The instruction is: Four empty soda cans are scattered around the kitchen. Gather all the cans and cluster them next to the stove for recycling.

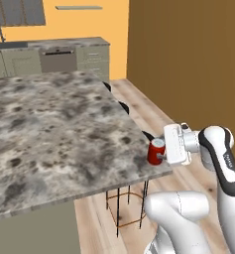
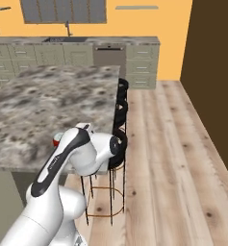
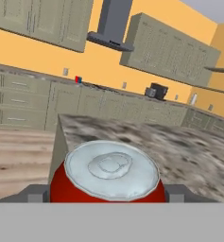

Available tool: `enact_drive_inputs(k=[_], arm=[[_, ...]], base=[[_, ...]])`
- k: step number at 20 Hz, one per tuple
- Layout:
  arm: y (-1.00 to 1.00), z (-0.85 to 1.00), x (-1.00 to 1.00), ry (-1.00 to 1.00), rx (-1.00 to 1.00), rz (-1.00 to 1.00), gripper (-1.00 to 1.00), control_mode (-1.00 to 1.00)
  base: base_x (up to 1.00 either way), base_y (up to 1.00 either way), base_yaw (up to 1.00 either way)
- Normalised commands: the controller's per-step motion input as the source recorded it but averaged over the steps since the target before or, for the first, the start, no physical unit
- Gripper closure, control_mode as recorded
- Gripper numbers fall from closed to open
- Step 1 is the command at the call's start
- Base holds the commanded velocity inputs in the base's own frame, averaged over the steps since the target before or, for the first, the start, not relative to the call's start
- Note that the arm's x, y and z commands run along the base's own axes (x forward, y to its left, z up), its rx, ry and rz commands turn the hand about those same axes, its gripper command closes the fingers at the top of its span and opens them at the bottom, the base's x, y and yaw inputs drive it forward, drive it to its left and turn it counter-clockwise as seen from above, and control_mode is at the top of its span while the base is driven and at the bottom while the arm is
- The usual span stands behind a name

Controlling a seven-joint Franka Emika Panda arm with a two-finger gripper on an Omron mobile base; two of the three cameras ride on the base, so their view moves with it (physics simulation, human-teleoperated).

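Note:
A red soda can (image 1: 155,150) with a silver top stands at the near right corner of the grey marbled island counter (image 1: 54,124). My gripper (image 1: 159,156) reaches in from the right at can height. In the hand view the can (image 3: 111,172) sits between the two fingertips (image 3: 36,194), which press on its left and right sides. From the right base view a sliver of the red can (image 2: 56,141) peeks out behind my arm. On the far counter, the stove (image 3: 102,87) is a thin dark strip under the range hood, with a small red and blue shape (image 3: 77,79) beside it, too small to identify.
Black stools (image 2: 119,120) with wire legs stand along the island's right edge, one just under the can's corner. A wood-panelled wall (image 1: 188,59) bounds the wooden floor (image 2: 168,158) on the right. A dark toaster oven (image 3: 156,90) sits on the far counter.

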Motion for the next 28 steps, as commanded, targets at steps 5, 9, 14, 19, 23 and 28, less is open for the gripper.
enact_drive_inputs(k=[5, 9, 14, 19, 23, 28], arm=[[0.00, 0.00, 0.00, 0.00, 0.00, 0.00, 1.00, 1.00], [0.00, 0.00, 0.00, 0.00, 0.00, 0.00, 1.00, 1.00], [0.00, 0.00, 0.00, 0.00, 0.00, 0.00, 1.00, 1.00], [0.00, 0.00, 0.00, 0.00, 0.00, 0.00, 1.00, 1.00], [0.00, 0.00, 0.00, 0.00, 0.00, 0.00, 1.00, 1.00], [0.00, 0.00, 0.00, 0.00, 0.00, 0.00, 1.00, 1.00]], base=[[-0.56, 0.00, 0.11], [-0.50, 0.03, 0.15], [-0.21, 0.31, 0.22], [-0.10, 0.36, 0.34], [-0.07, 0.34, 0.42], [-0.05, 0.21, 0.47]])
